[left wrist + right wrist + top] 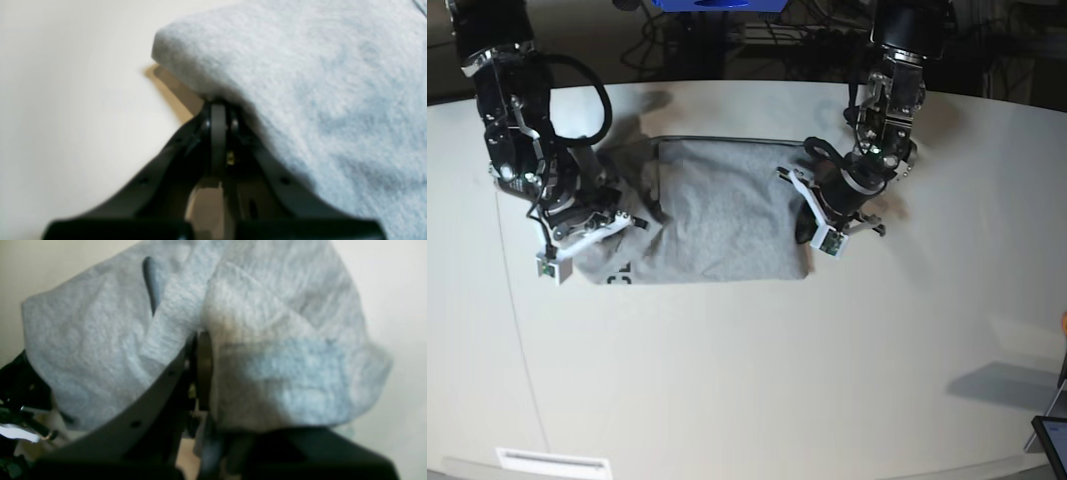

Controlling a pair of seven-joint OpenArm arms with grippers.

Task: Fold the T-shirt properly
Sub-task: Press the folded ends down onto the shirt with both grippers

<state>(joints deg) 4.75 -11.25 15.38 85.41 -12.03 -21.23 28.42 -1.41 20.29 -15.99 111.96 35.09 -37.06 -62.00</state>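
Note:
The heather-grey T-shirt (717, 210) lies mostly flat in the middle of the white table (747, 360). Black lettering (619, 276) shows on a turned-up part at its left front. My left gripper (799, 200) is at the shirt's right edge. In the left wrist view its jaws (218, 105) are shut on a raised edge of the T-shirt (300, 83), with a shadow on the table under the cloth. My right gripper (627, 218) is at the shirt's bunched left side. Its wrist view shows it (200, 336) shut on gathered folds of the T-shirt (267, 350).
Cables and a blue object (717, 4) sit behind the table's far edge. A dark device (1052, 440) pokes in at the bottom right corner. A white label (552, 463) lies at the table's front left edge.

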